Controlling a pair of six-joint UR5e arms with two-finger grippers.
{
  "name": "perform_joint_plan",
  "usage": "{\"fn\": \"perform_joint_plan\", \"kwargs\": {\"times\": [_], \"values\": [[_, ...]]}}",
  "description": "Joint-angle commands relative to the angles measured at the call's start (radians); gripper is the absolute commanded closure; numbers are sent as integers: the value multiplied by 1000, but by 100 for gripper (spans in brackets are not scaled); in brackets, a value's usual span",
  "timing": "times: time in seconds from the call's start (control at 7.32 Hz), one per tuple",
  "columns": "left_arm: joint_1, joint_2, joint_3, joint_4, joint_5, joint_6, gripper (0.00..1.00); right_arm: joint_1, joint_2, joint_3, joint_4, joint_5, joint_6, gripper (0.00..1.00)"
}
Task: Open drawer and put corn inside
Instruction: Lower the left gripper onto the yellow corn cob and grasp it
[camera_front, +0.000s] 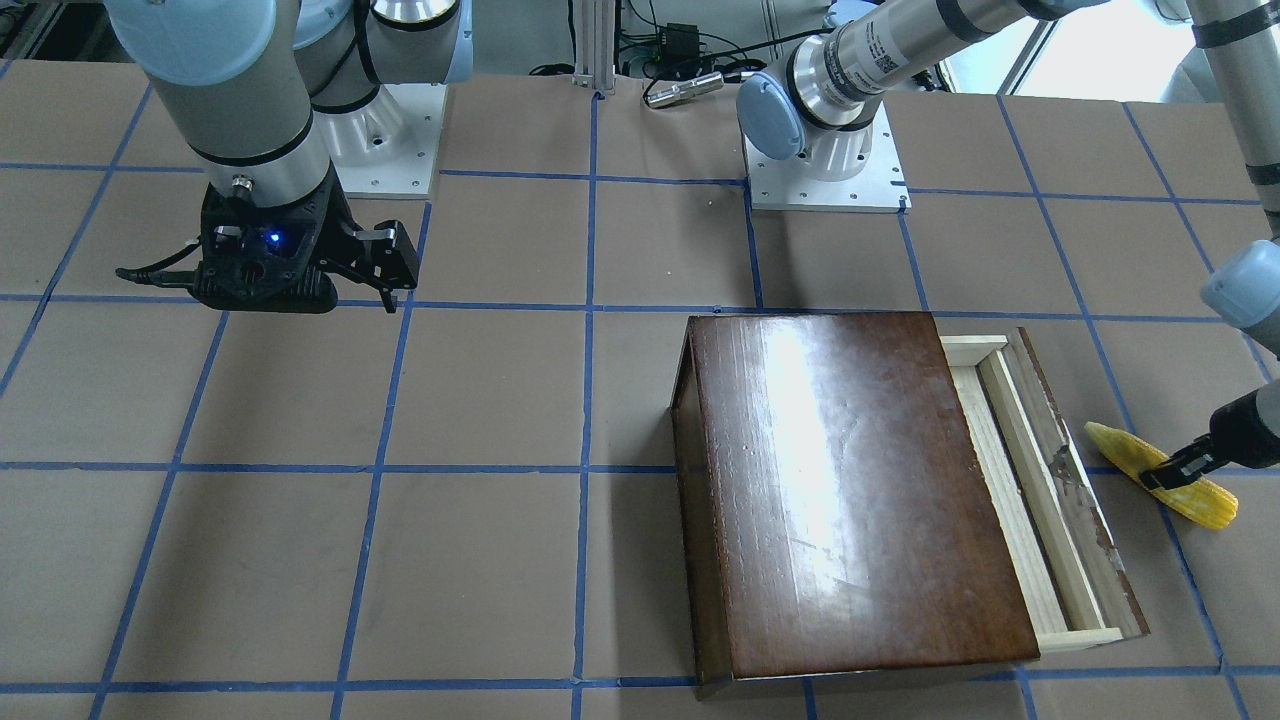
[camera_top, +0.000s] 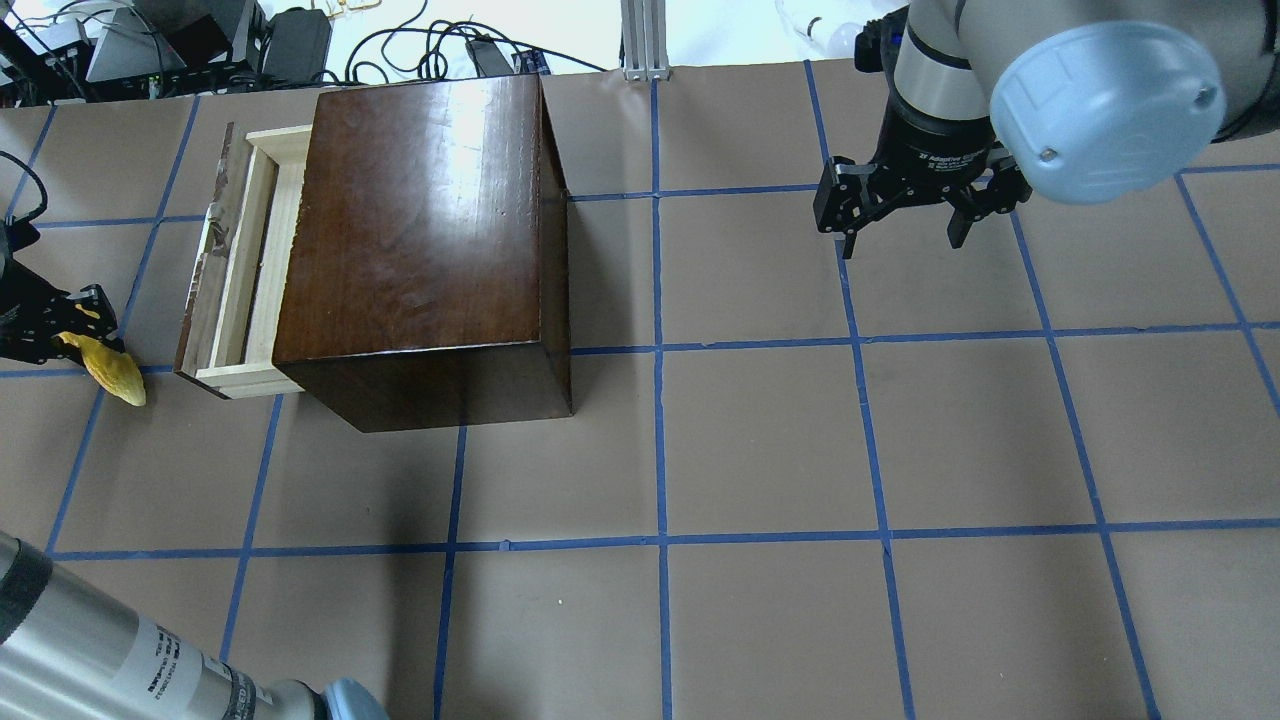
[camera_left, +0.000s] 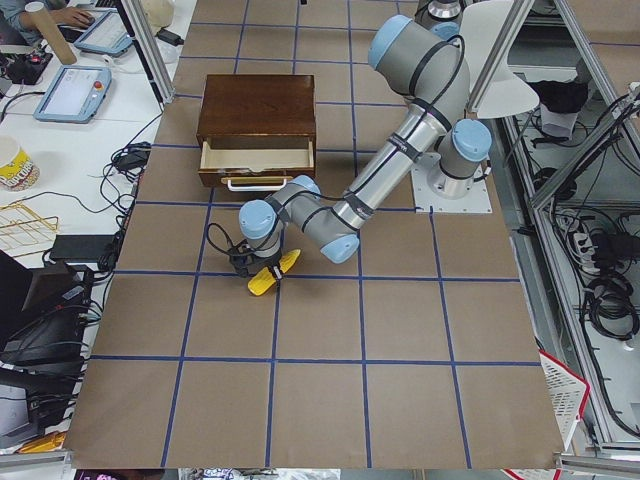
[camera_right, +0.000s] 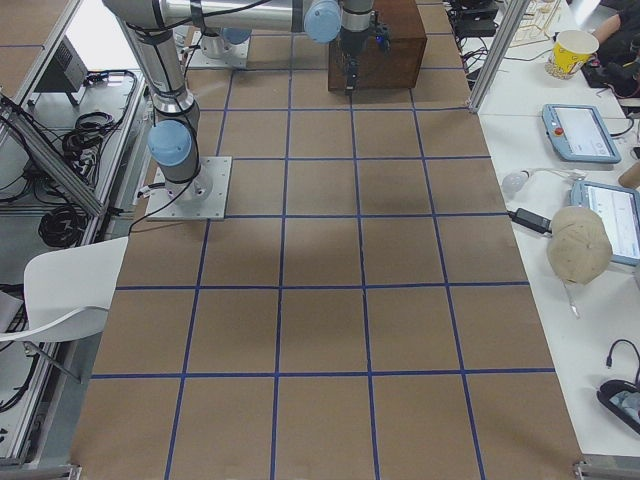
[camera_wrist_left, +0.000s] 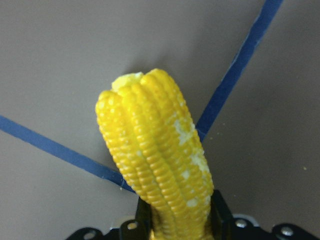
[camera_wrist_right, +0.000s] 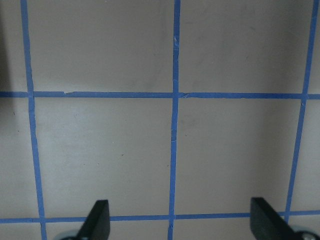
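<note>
the left arm's jaws pinch the small, bumpy yellow corn cob around its middle, low at the brown paper counter. it is beside the part-open pale wood drawer of the shiny dark-brown box. the right arm's jaws are spread, far off.

The drawer stands only partly out of the box, so the way in from above is a narrow strip between the box's top edge and the drawer's dark front panel. That upright panel stands between the strip and the corn, which the left gripper clasps just beside it. The box itself blocks the drawer from the other side. The right gripper, jaws spread, hangs well apart over bare table.
</note>
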Motion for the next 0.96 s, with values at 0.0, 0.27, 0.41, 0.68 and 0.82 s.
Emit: {"fn": "perform_joint_plan", "kwargs": {"times": [0.0, 0.27, 0.41, 0.68, 0.82], "values": [[0, 3, 2, 0, 1, -1, 100, 0, 0, 0, 0, 0, 0, 0], [-2, 19, 11, -15, 20, -13, 100, 0, 0, 0, -1, 0, 0, 0], [-6, 29, 17, -24, 20, -13, 100, 0, 0, 0, 0, 0, 0, 0], [-18, 83, 58, -133, 32, 10, 100, 0, 0, 0, 0, 0, 0, 0], [-26, 112, 87, -188, 35, 19, 100, 0, 0, 0, -1, 0, 0, 0]]}}
